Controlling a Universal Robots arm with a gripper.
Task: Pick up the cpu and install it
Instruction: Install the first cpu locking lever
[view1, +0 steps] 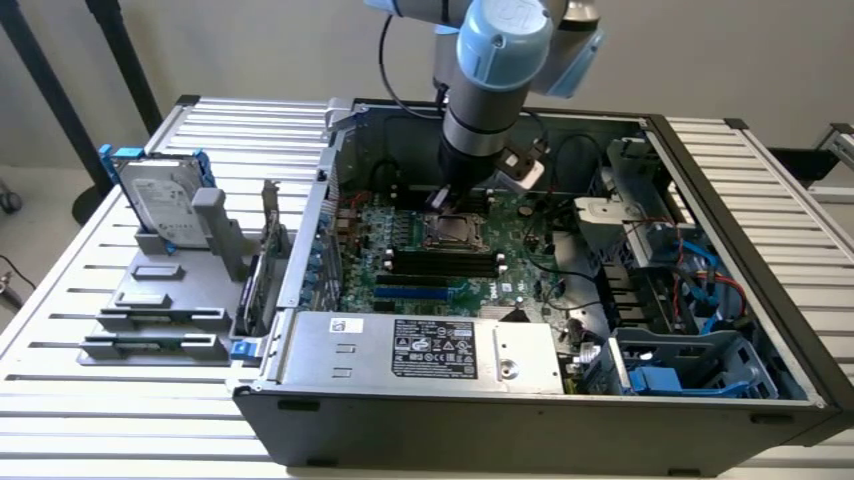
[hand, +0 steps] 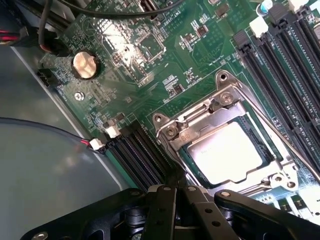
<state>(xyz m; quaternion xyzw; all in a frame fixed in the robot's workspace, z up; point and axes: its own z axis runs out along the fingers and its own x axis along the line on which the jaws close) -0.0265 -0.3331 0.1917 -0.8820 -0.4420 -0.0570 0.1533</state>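
An open computer case (view1: 694, 300) is supported on the slatted bench (view1: 80, 300). Inside it, a green motherboard (view1: 441, 250) and a labelled power-supply box (view1: 427, 350) are contained. The cpu (hand: 227, 152) is seated in the motherboard socket (hand: 225, 135). The end effector (hand: 172, 197) is positioned just above, closed and empty.
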